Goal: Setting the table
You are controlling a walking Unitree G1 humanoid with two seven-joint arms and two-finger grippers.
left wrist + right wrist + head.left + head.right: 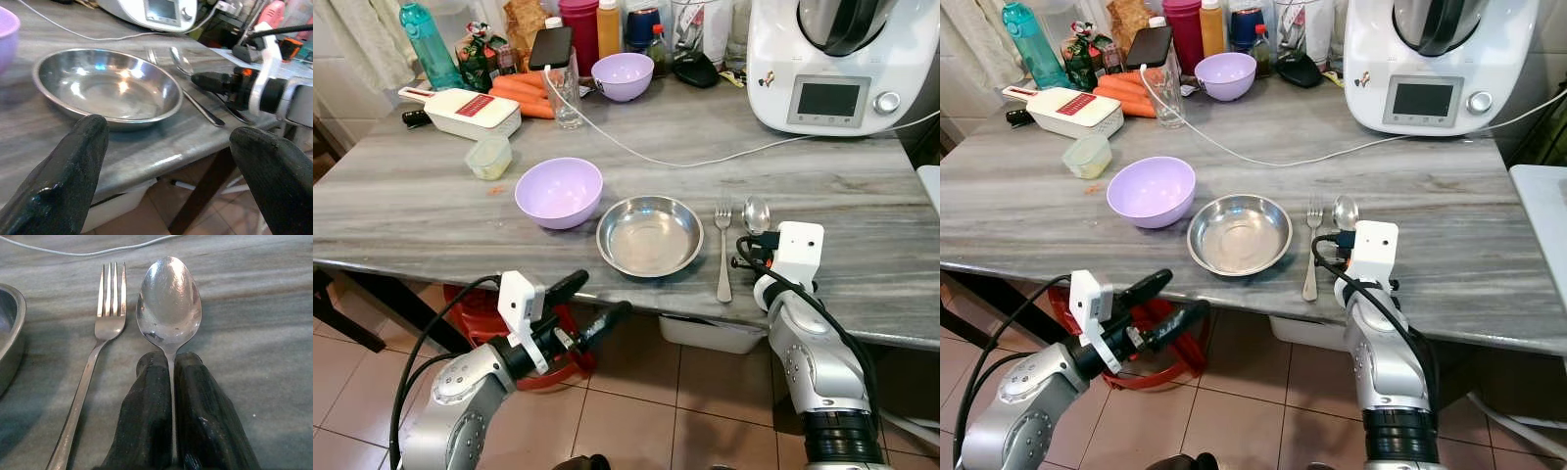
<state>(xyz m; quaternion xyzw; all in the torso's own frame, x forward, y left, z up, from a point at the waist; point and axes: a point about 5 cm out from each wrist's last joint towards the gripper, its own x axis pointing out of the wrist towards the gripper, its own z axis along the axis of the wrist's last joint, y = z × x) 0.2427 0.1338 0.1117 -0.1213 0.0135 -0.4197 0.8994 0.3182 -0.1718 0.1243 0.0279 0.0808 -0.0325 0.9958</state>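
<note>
Here we found the right gripper [171,382] low over the grey table [431,211], its two black fingers pinched tight on the handle of the spoon [168,301], whose bowl lay flat on the tabletop just beside the fork [723,250], at the fork's 3 o'clock. The steel plate [649,235] sat at the fork's 9 o'clock, with the purple bowl [559,191] just beside it at about 10 o'clock. The left gripper [590,304] hung just off the table edge, fingers spread wide and holding nothing.

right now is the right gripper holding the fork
No, the right gripper is shut on the spoon; the fork lies free beside it.
</note>
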